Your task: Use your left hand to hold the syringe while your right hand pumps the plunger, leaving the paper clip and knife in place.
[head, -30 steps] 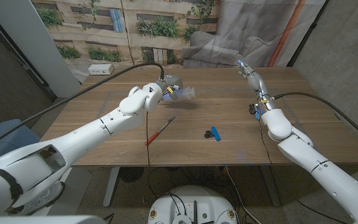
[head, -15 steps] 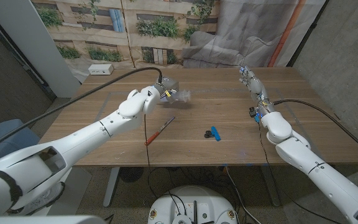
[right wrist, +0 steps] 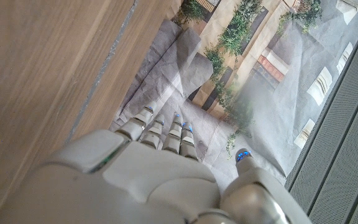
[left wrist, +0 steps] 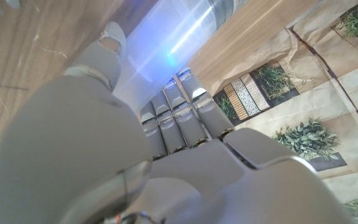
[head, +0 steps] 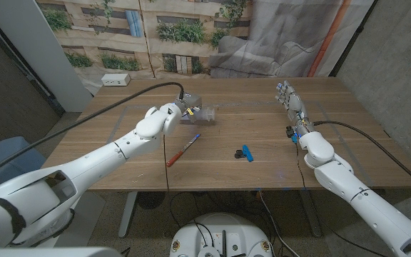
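Left hand [head: 189,107] grips the clear syringe [head: 207,113] above the table's [head: 134,157] far middle; fingers [left wrist: 179,118] wrapped round its barrel. Right hand [head: 288,96] held over the far right, fingers apart, holding nothing. Red-handled knife [head: 183,149] and blue paper clip [head: 245,153] lie nearer, well apart.

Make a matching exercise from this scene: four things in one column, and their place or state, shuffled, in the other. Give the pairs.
Things:
1. syringe
2. knife
3. paper clip
4. right hand

Places or states:
A. blue, on the table near its middle
B. red-handled, lying on the table below the left hand
C. clear, gripped in the left hand
D. raised, fingers apart, holding nothing

Pairs: 1-C, 2-B, 3-A, 4-D
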### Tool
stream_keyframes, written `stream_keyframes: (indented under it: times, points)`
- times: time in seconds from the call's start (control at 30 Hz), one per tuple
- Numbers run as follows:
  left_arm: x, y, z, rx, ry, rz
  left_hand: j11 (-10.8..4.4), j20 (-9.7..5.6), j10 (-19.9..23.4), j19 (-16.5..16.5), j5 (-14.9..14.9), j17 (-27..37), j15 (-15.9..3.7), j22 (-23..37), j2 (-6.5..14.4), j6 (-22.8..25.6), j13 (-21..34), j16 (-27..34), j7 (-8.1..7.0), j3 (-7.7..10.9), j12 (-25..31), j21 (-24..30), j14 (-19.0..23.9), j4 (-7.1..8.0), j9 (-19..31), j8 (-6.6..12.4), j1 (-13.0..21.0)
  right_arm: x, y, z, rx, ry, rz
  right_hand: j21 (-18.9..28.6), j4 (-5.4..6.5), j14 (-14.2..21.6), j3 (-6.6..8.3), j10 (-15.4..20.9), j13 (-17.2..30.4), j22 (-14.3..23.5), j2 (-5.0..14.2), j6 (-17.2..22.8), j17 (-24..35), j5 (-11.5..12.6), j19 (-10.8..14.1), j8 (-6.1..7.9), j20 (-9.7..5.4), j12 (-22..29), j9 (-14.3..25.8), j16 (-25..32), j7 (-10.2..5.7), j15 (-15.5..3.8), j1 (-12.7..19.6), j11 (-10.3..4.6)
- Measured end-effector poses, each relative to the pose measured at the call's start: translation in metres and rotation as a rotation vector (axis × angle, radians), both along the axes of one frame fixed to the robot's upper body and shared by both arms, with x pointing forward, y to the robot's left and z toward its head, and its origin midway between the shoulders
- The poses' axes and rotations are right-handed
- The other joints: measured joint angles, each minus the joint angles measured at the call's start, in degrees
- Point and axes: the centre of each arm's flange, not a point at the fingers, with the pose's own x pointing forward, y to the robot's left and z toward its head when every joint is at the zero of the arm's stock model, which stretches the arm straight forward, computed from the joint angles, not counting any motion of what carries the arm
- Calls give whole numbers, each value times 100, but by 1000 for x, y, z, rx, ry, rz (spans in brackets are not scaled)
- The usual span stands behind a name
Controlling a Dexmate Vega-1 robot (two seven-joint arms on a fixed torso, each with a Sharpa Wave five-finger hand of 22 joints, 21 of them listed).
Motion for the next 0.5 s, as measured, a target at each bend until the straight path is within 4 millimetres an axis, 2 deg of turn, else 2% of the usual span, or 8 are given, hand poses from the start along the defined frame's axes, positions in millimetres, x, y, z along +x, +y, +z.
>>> stream_keyframes:
  times: [0.33, 0.47, 0.5]
  points:
    - [10, -1, -5, 19, 34, 2, -23, -31, -22, -31, 25, -6, 16, -1, -37, -2, -1, -3, -2, 0, 0, -16, -77, 0, -2, -5, -37, 7, 1, -5, 30, 19, 22, 0, 24, 0, -24, -11, 0, 0, -1, -62, 30, 0, 0, 2, 0, 0, 0, 0, 0, 0, -1, 10]
    - [14, -1, -7, 22, 49, 2, -30, -60, -29, -60, 25, -6, 26, -2, -38, -23, -1, -5, -24, 0, -1, -17, -129, 0, -3, -7, -38, 9, 2, -7, 44, 28, 33, 0, 57, 1, -57, -75, 0, 0, -9, -189, 30, 0, 0, -44, 0, -27, 0, 0, 20, 0, -9, 72]
    - [15, -1, -8, 23, 53, 3, -90, -61, -32, -61, 26, -5, 21, -4, -53, -12, -1, -4, -54, 0, -1, -22, -143, 0, -4, -18, -53, 9, 2, -7, 44, 28, 33, 0, 63, 0, -63, -96, 0, 0, -46, -222, 30, 0, 0, -43, 0, -27, 0, 0, 7, 0, -46, 89]
